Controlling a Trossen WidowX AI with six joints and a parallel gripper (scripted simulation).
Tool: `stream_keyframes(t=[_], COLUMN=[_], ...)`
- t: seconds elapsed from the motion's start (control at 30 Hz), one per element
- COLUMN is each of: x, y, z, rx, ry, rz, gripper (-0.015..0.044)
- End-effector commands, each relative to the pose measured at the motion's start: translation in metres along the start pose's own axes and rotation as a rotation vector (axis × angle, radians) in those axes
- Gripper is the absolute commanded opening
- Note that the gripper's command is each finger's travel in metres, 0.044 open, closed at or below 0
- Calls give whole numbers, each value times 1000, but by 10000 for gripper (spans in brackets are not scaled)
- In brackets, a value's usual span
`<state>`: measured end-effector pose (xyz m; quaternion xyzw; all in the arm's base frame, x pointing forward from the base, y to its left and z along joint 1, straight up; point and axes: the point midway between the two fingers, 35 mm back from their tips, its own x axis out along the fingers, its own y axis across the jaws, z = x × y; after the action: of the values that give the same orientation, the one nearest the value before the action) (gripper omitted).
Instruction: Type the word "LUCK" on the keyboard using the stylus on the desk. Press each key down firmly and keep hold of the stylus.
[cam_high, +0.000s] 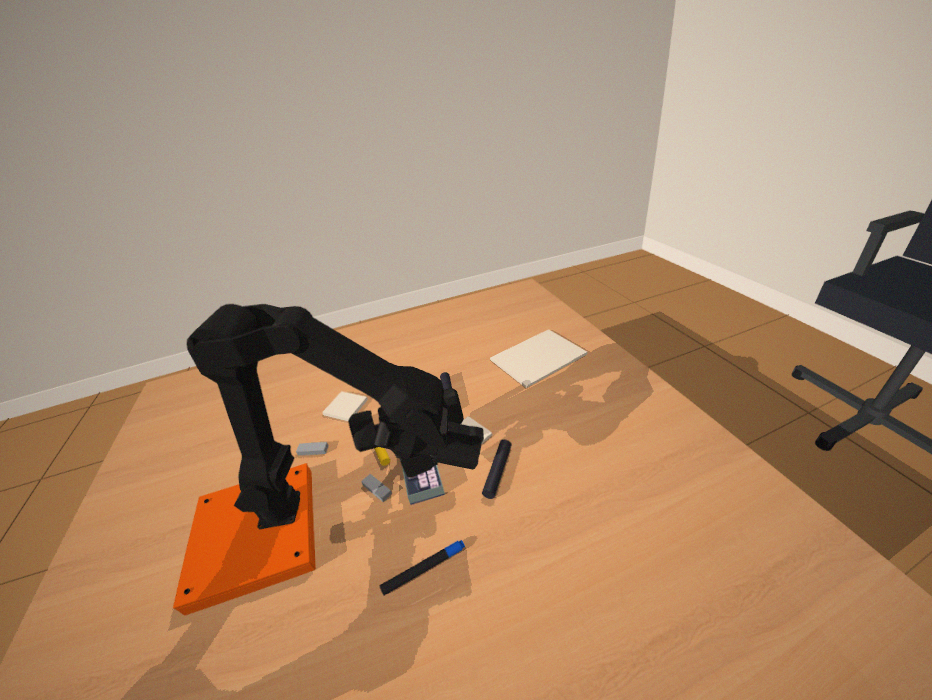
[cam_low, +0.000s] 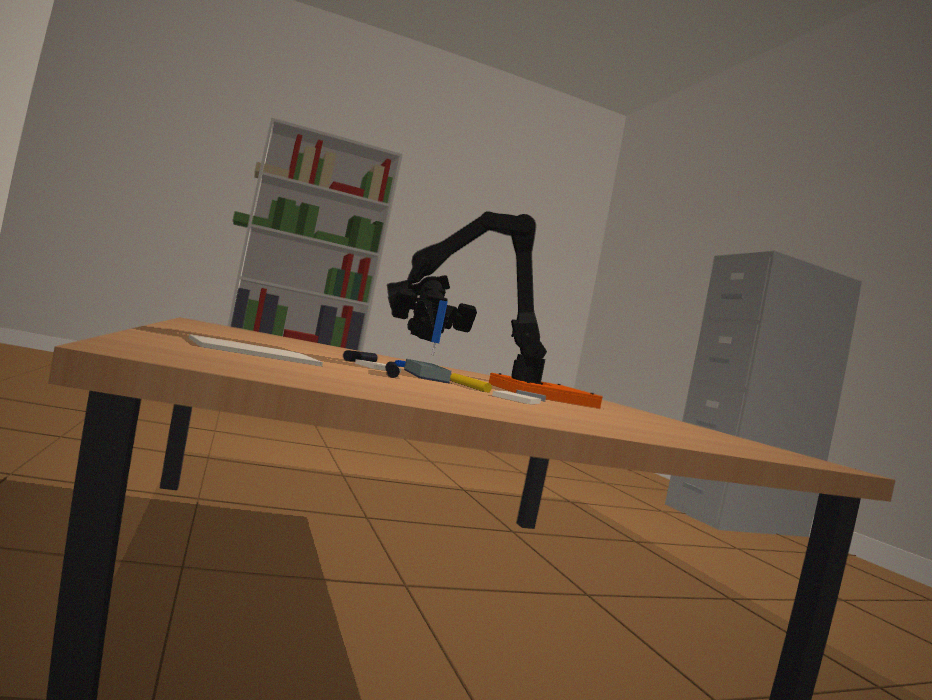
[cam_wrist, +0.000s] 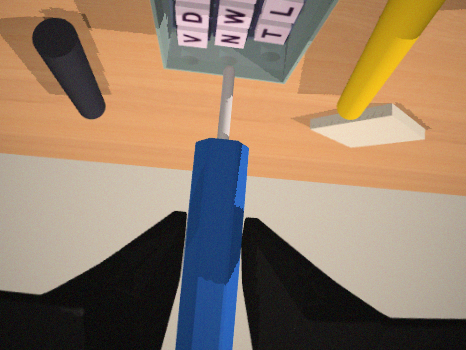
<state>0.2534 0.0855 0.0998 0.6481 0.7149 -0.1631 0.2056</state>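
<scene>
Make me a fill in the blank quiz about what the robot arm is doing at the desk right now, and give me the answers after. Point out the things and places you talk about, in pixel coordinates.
The black claw (cam_high: 410, 459) (cam_low: 435, 320) (cam_wrist: 214, 227) is closed on a stylus whose barrel is coloured ____.
The robot arm stands on a flat square base plate (cam_high: 203, 542) (cam_low: 583, 398) coloured ____.
In the wrist view, the grey-green keyboard (cam_wrist: 225, 70) shows a key lettered V right beside one lettered ____.
In that view, the thick smooth cylinder right of the keyboard is coloured ____.

Missing words: blue; orange; D; yellow.
</scene>
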Motion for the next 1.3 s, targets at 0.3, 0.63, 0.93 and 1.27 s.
stream_keyframes(t=[0.3, 0.63, 0.93, 1.27], x=[11, 11, 12, 17], y=[-1, -1, 0, 0], z=[14, 13, 14, 23], rx=[7, 7, 7, 7], ry=[6, 6, 7, 7], rz=[2, 2, 2, 2], gripper=[0, 26, 81, 81])
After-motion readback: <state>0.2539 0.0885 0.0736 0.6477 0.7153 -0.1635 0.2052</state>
